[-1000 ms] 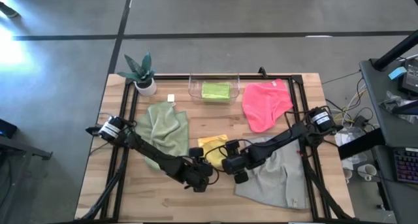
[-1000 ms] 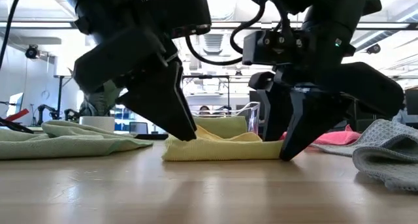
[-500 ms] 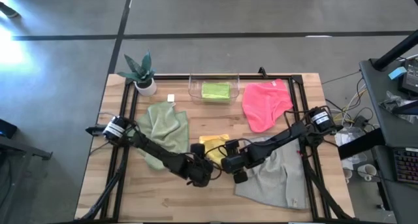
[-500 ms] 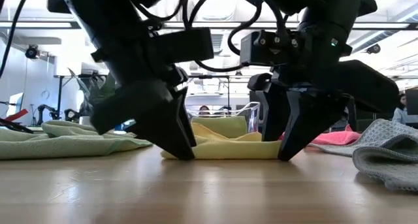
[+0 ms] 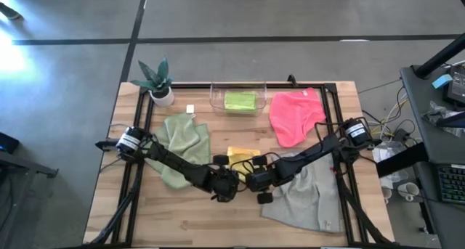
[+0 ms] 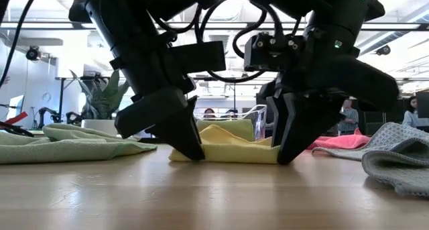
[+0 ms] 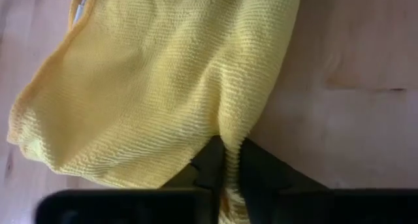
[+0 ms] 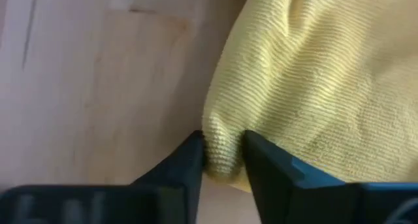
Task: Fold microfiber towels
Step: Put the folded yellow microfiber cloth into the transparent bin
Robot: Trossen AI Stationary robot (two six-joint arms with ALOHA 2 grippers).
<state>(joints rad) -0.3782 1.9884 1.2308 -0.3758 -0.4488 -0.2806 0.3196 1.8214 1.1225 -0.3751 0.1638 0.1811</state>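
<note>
The yellow towel [image 5: 242,155] lies crumpled at the middle of the table, low and humped in the low view [image 6: 228,144]. My left gripper [image 5: 224,184] is shut on its near left corner, and my right gripper [image 5: 255,181] is shut on its near right corner. Both slant down at the towel from either side. A sage green towel [image 5: 184,144] lies spread to the left, a hot pink one [image 5: 294,115] at the far right, and a light grey one [image 5: 309,192] at the near right. A lime green towel [image 5: 240,101] sits folded in a clear bin. My left gripper pinches a narrow fold of the yellow towel's near left corner [image 7: 230,140] between its two fingers, slanting down from the left. The fingertips [image 6: 192,151] stand on the table, and the rest of the towel lies slack on the wood. My right gripper pinches a bunched wad at the yellow towel's near right corner [image 8: 221,140] between its two fingers, slanting down from the right. Its fingertips [image 6: 284,156] are down at the table top, and the towel lies slack beyond them.
A potted plant [image 5: 158,82] stands at the far left corner. The clear bin [image 5: 238,96] stands at the middle of the far edge. Bare wood [image 5: 182,216] shows along the near edge. People and desks show in the room behind.
My left gripper has slid toward the table's far side and a little down, onto the yellow towel's left corner. Both grippers have shut on the towel's near corners. The towel has bunched a little and humps higher in the middle.
</note>
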